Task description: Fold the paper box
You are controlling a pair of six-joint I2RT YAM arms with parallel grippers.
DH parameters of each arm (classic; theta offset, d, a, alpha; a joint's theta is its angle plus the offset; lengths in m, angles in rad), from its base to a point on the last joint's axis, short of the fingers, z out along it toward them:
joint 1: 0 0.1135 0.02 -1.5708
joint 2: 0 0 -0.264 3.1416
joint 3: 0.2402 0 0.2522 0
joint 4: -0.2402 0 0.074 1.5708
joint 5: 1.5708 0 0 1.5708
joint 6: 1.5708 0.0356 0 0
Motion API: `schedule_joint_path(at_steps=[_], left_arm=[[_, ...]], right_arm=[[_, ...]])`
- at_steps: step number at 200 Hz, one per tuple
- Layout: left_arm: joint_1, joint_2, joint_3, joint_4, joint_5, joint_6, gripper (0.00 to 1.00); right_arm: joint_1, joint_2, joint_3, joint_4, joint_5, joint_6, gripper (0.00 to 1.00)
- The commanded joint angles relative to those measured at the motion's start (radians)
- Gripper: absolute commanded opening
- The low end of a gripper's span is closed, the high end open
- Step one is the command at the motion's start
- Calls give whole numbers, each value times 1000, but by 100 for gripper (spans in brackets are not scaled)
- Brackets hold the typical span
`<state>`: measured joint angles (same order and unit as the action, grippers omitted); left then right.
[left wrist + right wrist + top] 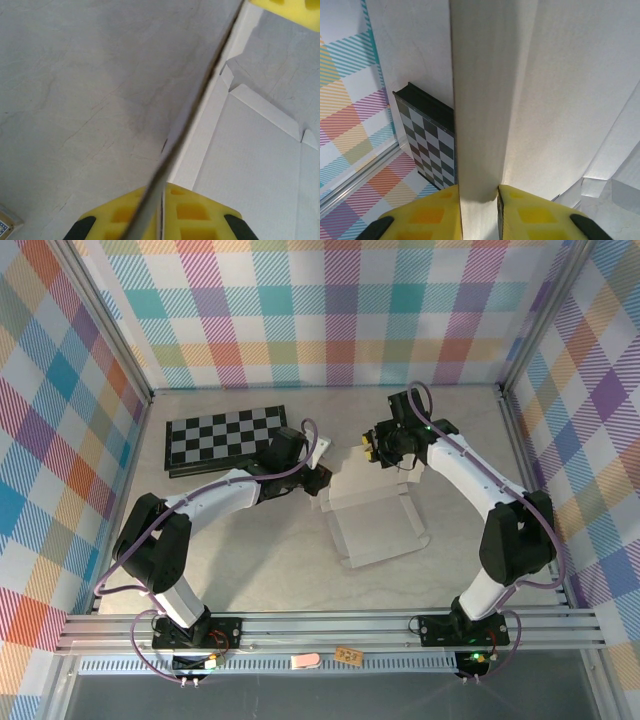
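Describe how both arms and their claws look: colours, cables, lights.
The left arm and right arm have white shells, black joints and bases, with lavender cables looping alongside. A green light glows at the right base. The left claw and right claw carry yellow pads with square recesses, black-edged.

The table has a pale grey-beige top with faint marble-like veining and fine cracks, seen close in the left wrist view. It is enclosed on three sides by panels printed in a pastel plaid of teal, purple, orange, yellow and pink: a back wall, a left wall and a right wall. Aluminium posts mark the rear corners, and an aluminium rail runs along the foot of the plaid panel. Parallel aluminium rails cross the near edge, with a perforated strip just below them. Lighting is even and diffuse; shadows are soft.
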<state>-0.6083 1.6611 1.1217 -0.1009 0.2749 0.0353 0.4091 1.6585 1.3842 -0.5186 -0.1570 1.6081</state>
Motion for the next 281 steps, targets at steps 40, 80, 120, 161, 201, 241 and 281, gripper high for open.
schedule_joint_path(at_steps=[40,80,120,161,201,241,281], left_arm=[[-8,-6,18,52,15,3,0],[-2,7,14,72,24,-22,0],[7,21,15,74,29,-26,0],[10,28,18,79,29,-25,0],[10,39,29,73,26,-20,0],[13,41,32,68,24,-16,0],[18,43,30,76,17,-25,0]], right_arm=[[20,-5,-80,48,23,16,17],[28,-42,-194,211,64,3,13],[36,-82,-358,409,77,-10,13],[40,-68,-485,623,76,1,12],[55,-43,-530,632,77,44,16],[56,-57,-547,594,74,54,20],[60,-58,-538,506,60,33,18]])
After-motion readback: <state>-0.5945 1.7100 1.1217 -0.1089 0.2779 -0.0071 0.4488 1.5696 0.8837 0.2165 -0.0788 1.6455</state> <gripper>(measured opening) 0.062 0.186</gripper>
